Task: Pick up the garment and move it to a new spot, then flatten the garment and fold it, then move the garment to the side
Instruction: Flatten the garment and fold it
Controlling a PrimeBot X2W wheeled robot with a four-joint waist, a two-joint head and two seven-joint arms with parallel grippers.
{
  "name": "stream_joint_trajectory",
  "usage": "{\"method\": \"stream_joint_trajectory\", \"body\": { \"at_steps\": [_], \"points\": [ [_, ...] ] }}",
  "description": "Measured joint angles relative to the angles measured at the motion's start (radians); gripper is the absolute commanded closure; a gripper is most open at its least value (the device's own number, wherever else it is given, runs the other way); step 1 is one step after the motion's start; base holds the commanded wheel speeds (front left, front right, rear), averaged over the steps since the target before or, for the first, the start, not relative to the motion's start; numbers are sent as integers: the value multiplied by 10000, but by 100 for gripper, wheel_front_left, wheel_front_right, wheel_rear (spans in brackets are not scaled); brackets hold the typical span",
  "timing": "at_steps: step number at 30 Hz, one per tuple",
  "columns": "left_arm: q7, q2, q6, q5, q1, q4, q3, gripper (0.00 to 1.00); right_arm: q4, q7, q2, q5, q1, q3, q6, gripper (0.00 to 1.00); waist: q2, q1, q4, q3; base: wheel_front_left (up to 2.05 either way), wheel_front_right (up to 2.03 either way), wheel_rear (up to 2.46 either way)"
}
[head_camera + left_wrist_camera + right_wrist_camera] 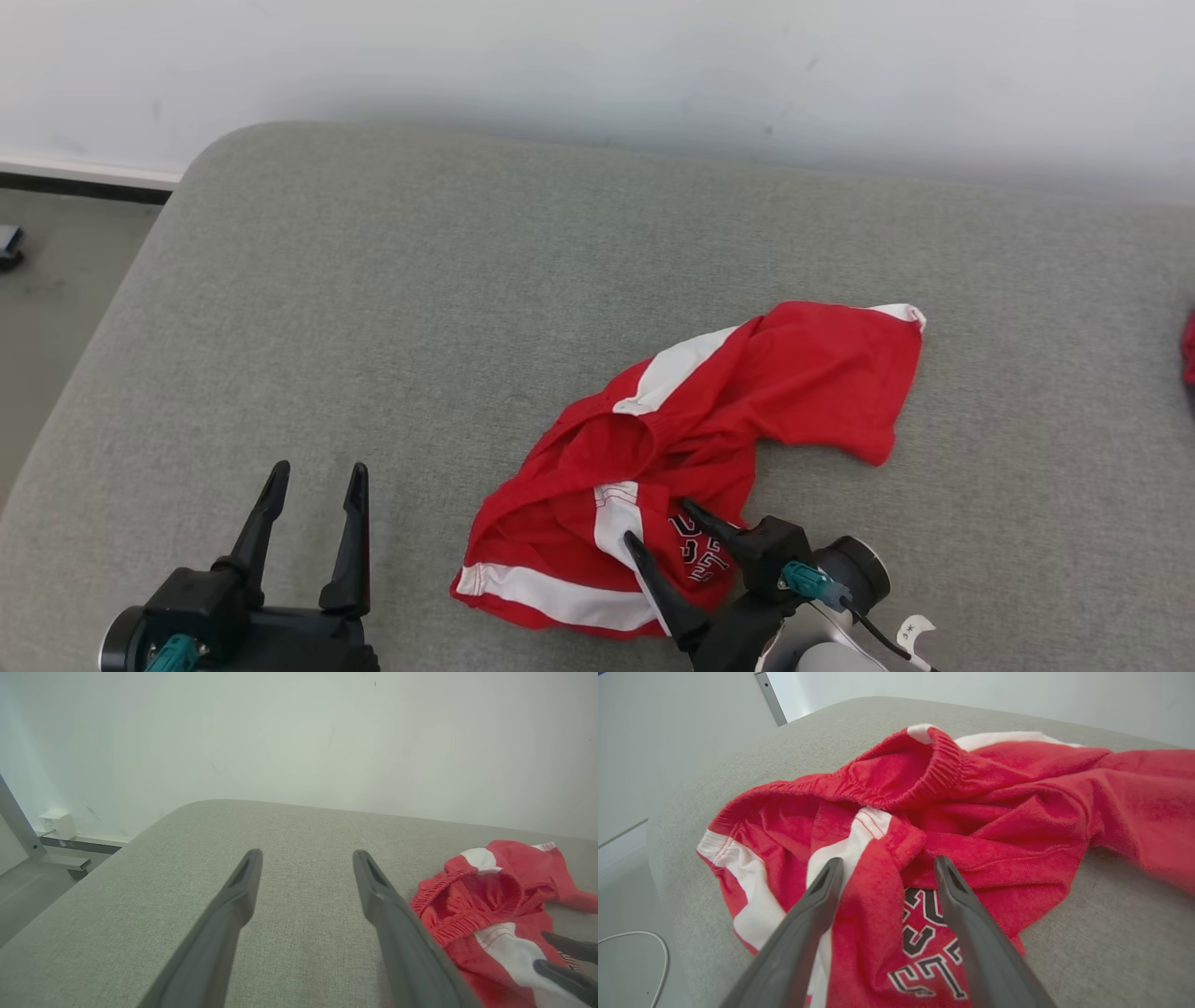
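The garment is a pair of red shorts with white stripes and dark lettering, lying crumpled on the grey cushion. My right gripper is open low over the garment's near part. In the right wrist view its fingers straddle a raised red fold of the garment beside the lettering. My left gripper stands open over bare cushion, left of the shorts. In the left wrist view the garment lies to the right of the left gripper, which has nothing between its fingers.
The cushion ends at a pale wall behind. Floor shows past the cushion's rounded left edge, with a small dark object on it. Another red item pokes in at the right edge. A white cable lies on the floor.
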Motion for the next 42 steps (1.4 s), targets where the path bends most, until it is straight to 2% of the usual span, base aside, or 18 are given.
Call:
{"method": "stream_joint_trajectory", "body": {
  "at_steps": [1, 2, 3, 6, 11, 13, 19, 24, 25, 26, 27, 28, 34, 42],
  "points": [
    [0, -17, 0, 0, -1, 10, -19, 0, 163, -2, 4, 104, -71, 75, -2, 0, 0, 0, 60, 23, 0, 0, 0],
    [0, -33, 0, 0, -2, 17, -31, 0, 320, -6, 10, 232, -130, 144, 0, 56, 0, 0, 113, 45, 0, 0, 0],
    [0, -42, 0, 0, -2, 25, -31, 0, 474, -21, 15, 380, -183, 234, 0, 100, 0, 0, 158, 66, 0, 0, 0],
    [0, -54, 0, 0, 5, 84, -2, 0, 734, -284, 33, 518, -309, 219, 0, 100, 1, 0, 186, 105, 0, 0, 0],
    [0, -40, 0, 2, 58, 150, -25, 0, 529, -548, -10, 523, -340, -418, 0, 100, 0, 0, 7, 63, 0, 0, 0],
    [0, -42, 0, 2, 117, 151, -56, 0, -420, -581, -178, 489, 105, -1384, 0, 100, 0, 0, -218, 1, 0, 0, 0],
    [0, -50, 0, 2, 199, 150, -86, 0, -2688, -591, -238, 577, 2020, -3028, 0, 100, 0, 0, -774, -81, 0, 0, 0],
    [0, -65, 0, 2, 229, 167, -138, 0, -3843, -593, -36, 1239, 3392, -4188, 0, 100, 0, 0, -1222, -124, 0, 0, 0],
    [0, -69, -2, 2, 238, 171, -148, 0, -3870, -596, -17, 1369, 3617, -4351, -2, 96, 0, 0, -1302, -133, 0, 0, 0],
    [0, -69, 0, 2, 251, 174, -155, 0, -3833, -610, -17, 1392, 3804, -4420, -2, 71, 0, 0, -1374, -142, 0, 0, 0],
    [0, -75, 0, 2, 265, 178, -167, 0, -3831, -610, -8, 1375, 3956, -4485, -2, 9, 0, 0, -1440, -153, 0, 0, 0],
    [0, -81, -2, 2, 278, 180, -184, 0, -3800, -610, 15, 1310, 4031, -4535, -2, 0, 0, 0, -1499, -164, 0, 0, 0],
    [0, -63, -2, 0, 379, 180, -138, 0, -4211, -617, 38, 894, 4107, -5248, -2, 0, 0, 0, -1730, -272, 0, 0, 0],
    [0, -25, -2, 4, 447, 105, 50, 0, -5501, -617, 36, -209, 4122, -5988, -2, 0, 0, 0, -1875, -500, 0, 0, 0]
  ]
}}
